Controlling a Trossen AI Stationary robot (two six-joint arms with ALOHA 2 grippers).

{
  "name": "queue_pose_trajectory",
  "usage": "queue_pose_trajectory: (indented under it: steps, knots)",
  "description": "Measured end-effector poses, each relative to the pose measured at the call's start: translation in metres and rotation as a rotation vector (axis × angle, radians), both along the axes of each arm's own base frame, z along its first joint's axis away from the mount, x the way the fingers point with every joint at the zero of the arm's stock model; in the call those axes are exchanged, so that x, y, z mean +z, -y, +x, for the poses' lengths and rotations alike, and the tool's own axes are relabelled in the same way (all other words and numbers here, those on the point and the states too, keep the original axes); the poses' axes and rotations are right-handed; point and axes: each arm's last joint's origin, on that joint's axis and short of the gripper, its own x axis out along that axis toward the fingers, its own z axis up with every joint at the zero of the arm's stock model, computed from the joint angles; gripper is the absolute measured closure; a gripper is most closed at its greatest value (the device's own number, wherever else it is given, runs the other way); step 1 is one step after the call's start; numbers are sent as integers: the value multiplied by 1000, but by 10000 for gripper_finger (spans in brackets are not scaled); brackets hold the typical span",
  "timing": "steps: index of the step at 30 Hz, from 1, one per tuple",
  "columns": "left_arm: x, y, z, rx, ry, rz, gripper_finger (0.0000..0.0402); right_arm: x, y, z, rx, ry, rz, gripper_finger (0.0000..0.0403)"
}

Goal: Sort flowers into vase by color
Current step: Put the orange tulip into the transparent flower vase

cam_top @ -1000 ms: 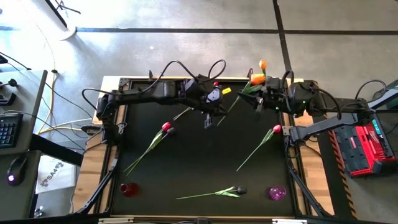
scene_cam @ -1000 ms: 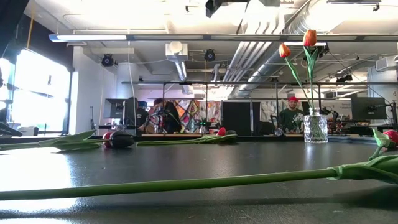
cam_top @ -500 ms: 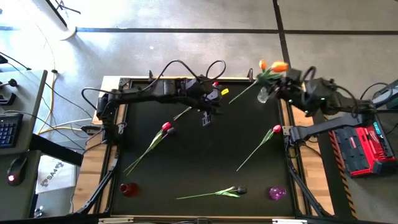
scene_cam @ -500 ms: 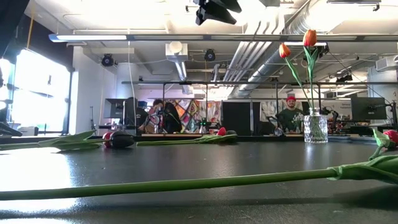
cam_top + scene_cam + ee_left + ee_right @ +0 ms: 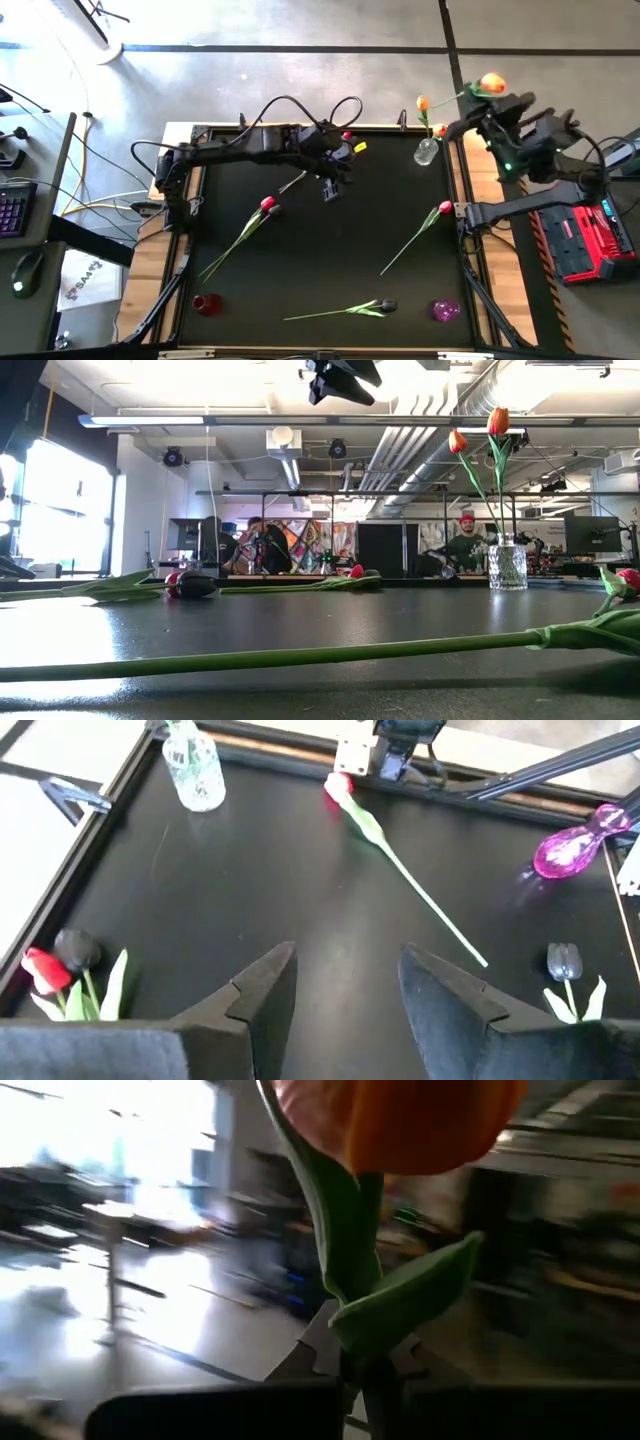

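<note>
Black surface [image 5: 320, 240], strewn with long-stemmed tulips. Red-and-dark pair [image 5: 267, 206] lying left of centre, heads touching; red-pink tulip [image 5: 443, 209] near the right edge, stem slanting down-left; dark tulip [image 5: 385, 306] along the near edge, between a red vase [image 5: 205, 304] and a purple vase [image 5: 445, 310]. Clear vase [image 5: 426, 151] at the far right corner, holding orange blooms [image 5: 497, 422] upright. Right pincer [image 5: 492, 118] raised beyond that corner, clamped on an orange tulip [image 5: 490, 83], head above the fingers. Left pincer [image 5: 345, 990] hovering over the far middle, fingers [image 5: 262, 988] parted, gripping nothing, every flower well apart from it.
</note>
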Motion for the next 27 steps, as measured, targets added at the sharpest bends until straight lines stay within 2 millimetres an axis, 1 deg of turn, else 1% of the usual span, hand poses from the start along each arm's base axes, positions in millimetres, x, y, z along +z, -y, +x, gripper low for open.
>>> queue_pose_trajectory:
  steps: [2,5,7,9,14,16,19,24,27]
  knots:
    - [-1,0,-1,10,-15,-3,236,-4,4,-1,-121,-20,31,403]
    - [-3,-1,-3,57,-41,27,236,-15,9,0,-193,-77,43,403]
    - [-3,-2,-3,77,-53,45,236,-28,15,2,-257,-121,59,403]
    - [-3,-3,-4,90,-55,55,236,-44,22,3,-303,-110,87,403]
    - [-3,-3,-4,97,-52,53,236,-88,37,1,-285,-20,213,403]
    - [-3,-3,-4,98,-52,52,236,-105,42,3,-320,-41,230,403]
    - [-3,-3,-4,97,-52,52,236,-127,48,7,-323,-34,254,403]
    - [-3,-3,-4,109,-50,40,236,-148,57,11,-286,12,251,403]
    - [-3,-3,-4,111,-50,28,236,-152,60,15,-251,14,244,403]
